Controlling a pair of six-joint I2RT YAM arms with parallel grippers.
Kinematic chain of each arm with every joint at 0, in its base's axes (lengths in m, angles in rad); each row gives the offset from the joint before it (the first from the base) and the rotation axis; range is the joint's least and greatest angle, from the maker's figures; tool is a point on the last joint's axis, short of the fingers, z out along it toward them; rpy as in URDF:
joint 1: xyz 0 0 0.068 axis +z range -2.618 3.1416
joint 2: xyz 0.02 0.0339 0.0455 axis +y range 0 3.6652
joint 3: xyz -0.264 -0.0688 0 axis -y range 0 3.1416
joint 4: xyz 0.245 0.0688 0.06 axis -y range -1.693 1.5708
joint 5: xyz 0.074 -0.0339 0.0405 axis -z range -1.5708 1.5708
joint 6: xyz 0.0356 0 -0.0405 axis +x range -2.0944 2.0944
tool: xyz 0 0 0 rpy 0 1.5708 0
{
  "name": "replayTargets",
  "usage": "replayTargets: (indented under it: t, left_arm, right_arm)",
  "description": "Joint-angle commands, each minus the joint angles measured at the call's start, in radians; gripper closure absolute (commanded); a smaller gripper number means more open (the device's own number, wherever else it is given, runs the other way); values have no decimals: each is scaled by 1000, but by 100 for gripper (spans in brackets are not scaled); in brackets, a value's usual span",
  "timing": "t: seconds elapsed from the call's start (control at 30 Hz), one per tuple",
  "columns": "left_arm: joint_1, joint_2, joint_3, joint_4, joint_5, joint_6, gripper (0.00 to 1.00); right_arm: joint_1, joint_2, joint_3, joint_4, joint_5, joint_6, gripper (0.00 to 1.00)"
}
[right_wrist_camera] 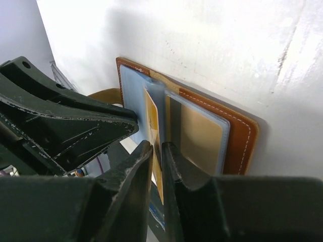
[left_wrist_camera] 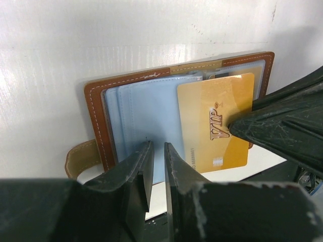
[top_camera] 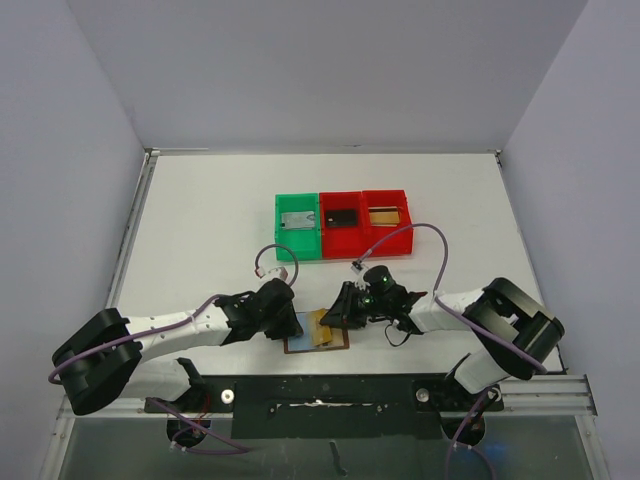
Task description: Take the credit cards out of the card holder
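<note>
The brown card holder [top_camera: 296,347] lies open near the table's front edge, between my two grippers. Its pale blue pockets [left_wrist_camera: 146,116] face up inside the brown edging [left_wrist_camera: 96,111]. A gold credit card [left_wrist_camera: 217,121] marked VIP sticks partway out of a pocket. My right gripper [right_wrist_camera: 157,146] is shut on that card's edge [right_wrist_camera: 153,126]; its fingers [left_wrist_camera: 282,131] show at the right of the left wrist view. My left gripper [left_wrist_camera: 157,151] is shut to a narrow slit with nothing in it. Its tips rest on the blue pocket. Another clear sleeve [right_wrist_camera: 202,136] shows a tan insert.
A green bin [top_camera: 298,226] and two red bins [top_camera: 342,222] [top_camera: 387,216] stand in a row at mid-table, each with something flat inside. The holder's tan strap tab [left_wrist_camera: 81,156] sticks out to its left. The table's front rail [top_camera: 320,395] runs just below the holder.
</note>
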Motion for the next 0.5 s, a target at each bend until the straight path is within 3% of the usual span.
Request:
replayTargets:
  t: [0.0, 0.13, 0.47]
  left_arm:
    - [-4, 16, 13, -35, -21, 29, 85]
    - [-4, 28, 22, -32, -15, 32, 85]
    - [-4, 33, 19, -32, -15, 30, 86]
  right_arm:
    - [-3, -2, -5, 42, 9, -1, 84]
    - [1, 31, -18, 127, 0, 46, 79]
    - [31, 59, -9, 120, -9, 33, 76]
